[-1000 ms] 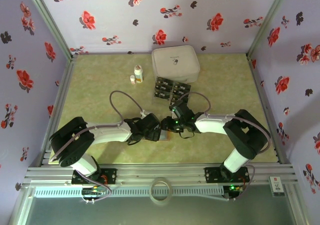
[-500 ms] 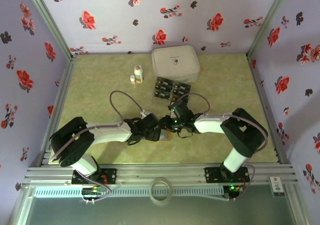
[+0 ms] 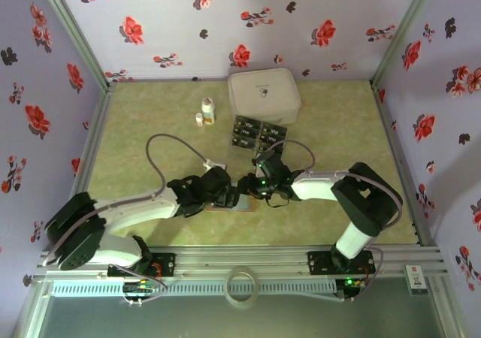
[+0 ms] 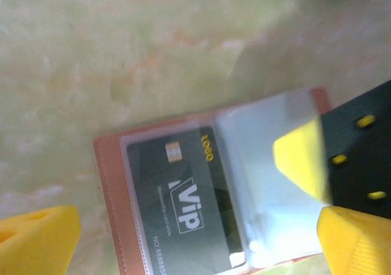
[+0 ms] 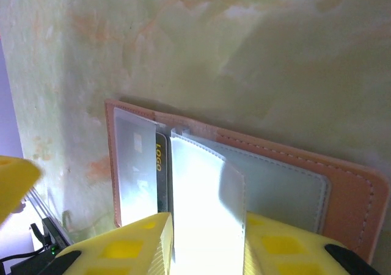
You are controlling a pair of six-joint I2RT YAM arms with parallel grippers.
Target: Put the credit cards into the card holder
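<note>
**Left gripper** [image 4: 197, 238]: jaws spread wide above the open card holder [image 4: 110, 183]. The card holder lies flat on the worktop [image 4: 122, 55] directly beneath this gripper, between its yellow fingertips [image 4: 36, 235]. One dark credit card [image 4: 183, 205], printed "Vip", sits inside a clear pocket below the gripper.

**Right gripper** [image 5: 204, 247]: jaws drawn in on a clear pocket leaf [image 5: 204, 195] of the card holder and pinching it between the two yellow fingers. The brown cover extends ahead of the fingers and to either side of them.

**Overhead view:** the two grippers meet almost tip to tip over the card holder.

**Surroundings:**
- The remaining credit cards [image 3: 252, 134] lie in a block just beyond the right gripper, on the side away from the arm bases.
- A white case [image 3: 263, 96] stands farther beyond the right gripper, just past the block of cards.
- Two small white bottles [image 3: 205, 113] stand beyond the left gripper, to the left of the cards.
</note>
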